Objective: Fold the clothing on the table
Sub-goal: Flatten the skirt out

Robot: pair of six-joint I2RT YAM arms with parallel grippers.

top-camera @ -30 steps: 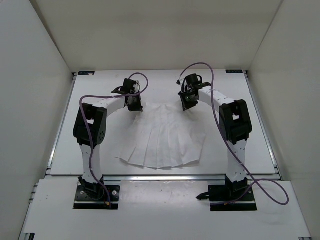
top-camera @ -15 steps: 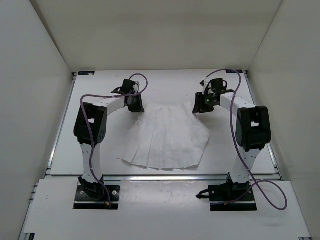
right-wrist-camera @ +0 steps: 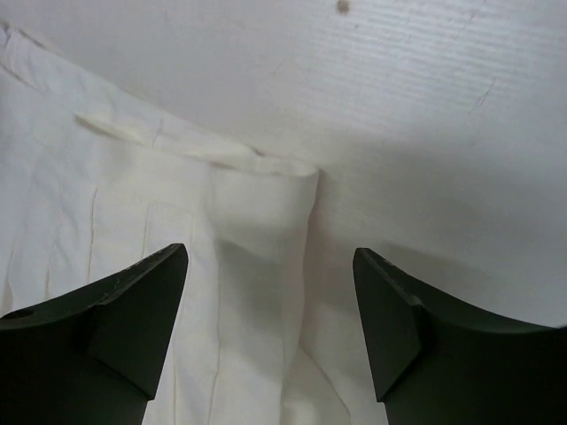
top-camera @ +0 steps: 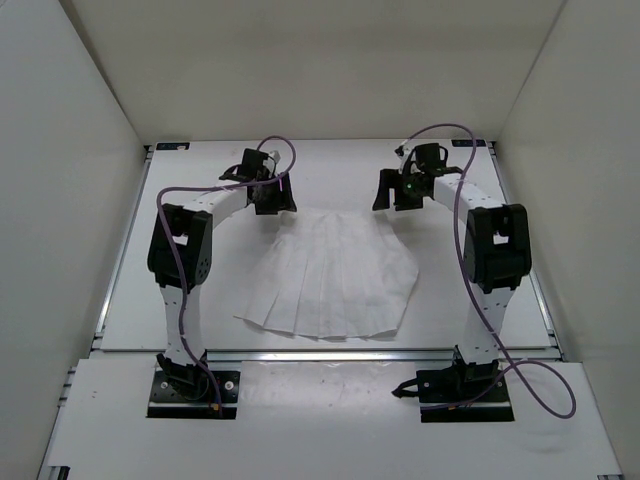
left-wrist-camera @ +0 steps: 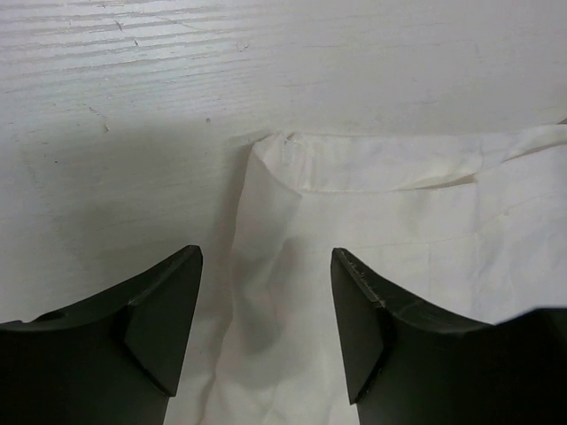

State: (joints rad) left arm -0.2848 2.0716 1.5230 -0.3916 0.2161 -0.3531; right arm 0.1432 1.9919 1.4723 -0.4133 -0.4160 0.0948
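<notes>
Top view: white pleated skirt (top-camera: pixel 330 275) lies flat on the table (top-camera: pixel 200 290), waist far, hem near, spread out for folding; left gripper (top-camera: pixel 272 196) and right gripper (top-camera: pixel 392 196) sit at the waist ends.

Left wrist: jaws apart, gripping nothing; left waist corner (left-wrist-camera: pixel 275 150) just ahead.

Right wrist: jaws apart, empty; right waist corner (right-wrist-camera: pixel 297 173) just ahead; probably set for a matched two-corner pinch.

White pleated clothing (top-camera: pixel 330 275), white table (top-camera: pixel 330 170).

No text, labels or numbers readable — anywhere.
</notes>
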